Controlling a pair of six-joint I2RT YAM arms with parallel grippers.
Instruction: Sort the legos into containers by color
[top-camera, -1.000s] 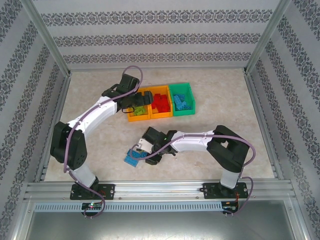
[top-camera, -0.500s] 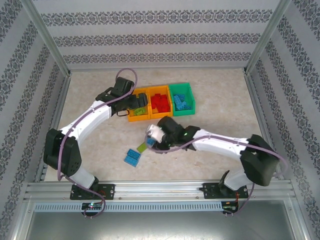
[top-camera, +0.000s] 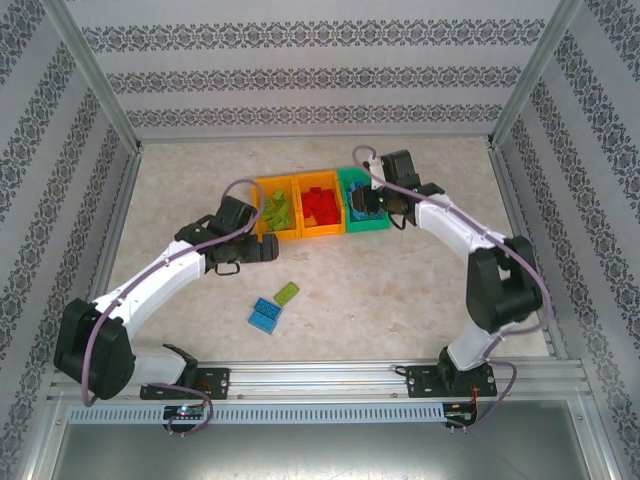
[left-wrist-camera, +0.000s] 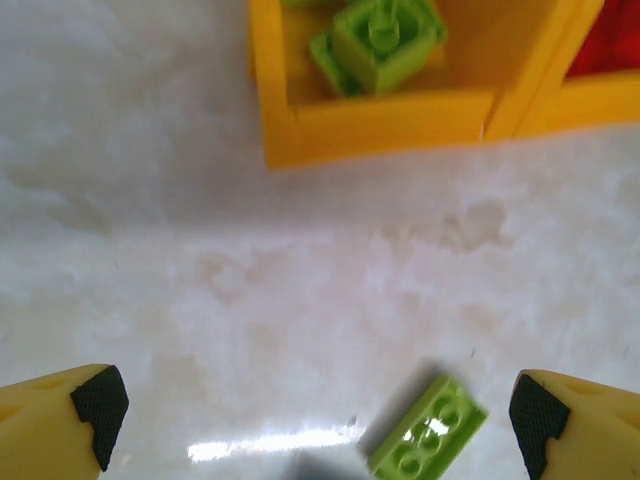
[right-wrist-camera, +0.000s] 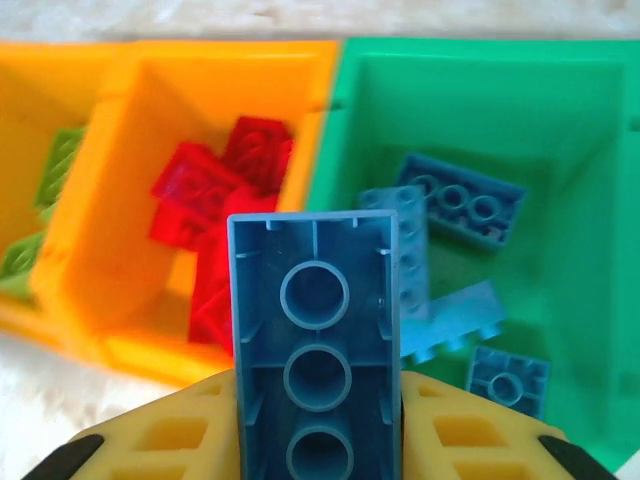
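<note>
The left claw (top-camera: 258, 250) hung low over the desk (top-camera: 430, 290), just near of the left bin (top-camera: 277, 238). Its jaws were spread wide with nothing between them; in the left wrist view the left claw (left-wrist-camera: 315, 420) showed bare desk between its black-tipped fingertips (left-wrist-camera: 98, 405). A loose lime green brick (top-camera: 287, 293) lay on the desk just near of it, seen tilted at the bottom of the wrist view (left-wrist-camera: 428, 428). Light blue bricks (top-camera: 265, 314) lay together beside that one, slightly nearer the arm bases.

The three bins stood in a touching row. The left bin, orange-yellow, held lime green bricks (left-wrist-camera: 385, 40). The middle bin (top-camera: 322, 233), also orange-yellow, held red bricks (right-wrist-camera: 215, 190). The green bin (top-camera: 366, 226) held several blue bricks (right-wrist-camera: 460, 200).

The right claw (top-camera: 376, 205) hovered over the green bin. It was closed on a blue brick (right-wrist-camera: 318, 340), gripped by its long sides, hollow underside facing the wrist camera.
</note>
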